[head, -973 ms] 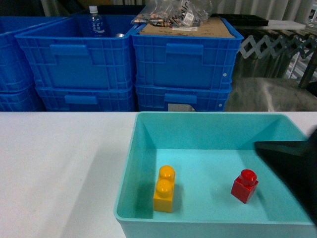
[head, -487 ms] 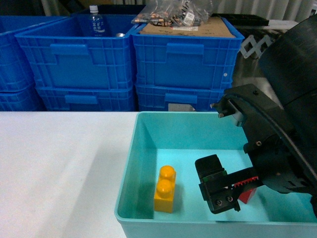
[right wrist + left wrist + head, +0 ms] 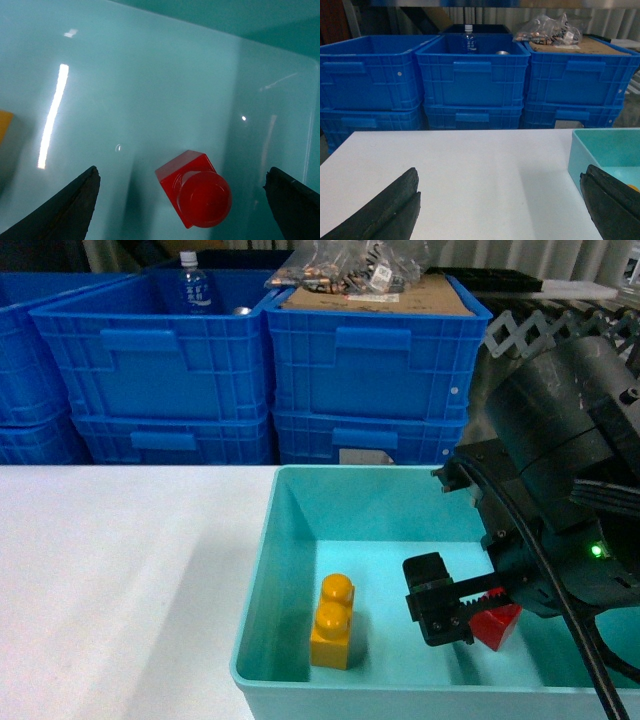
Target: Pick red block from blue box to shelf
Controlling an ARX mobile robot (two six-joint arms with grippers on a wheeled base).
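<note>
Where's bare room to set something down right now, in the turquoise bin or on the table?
The white table left of the shallow turquoise bin is bare. Inside, floor behind the orange-yellow two-stud brick is free; the open right gripper crowds the small red block.

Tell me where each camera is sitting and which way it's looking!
Head: high on the robot, looking forward and down at the blue box, the red block, the yellow brick; right gripper shows.
Left wrist: on the left arm, level across the white table toward blue crates; left gripper fingers show.
Right wrist: on the right arm, slanting down onto the red block; both fingers show.
Shared: head and right wrist both see the red block.
</note>
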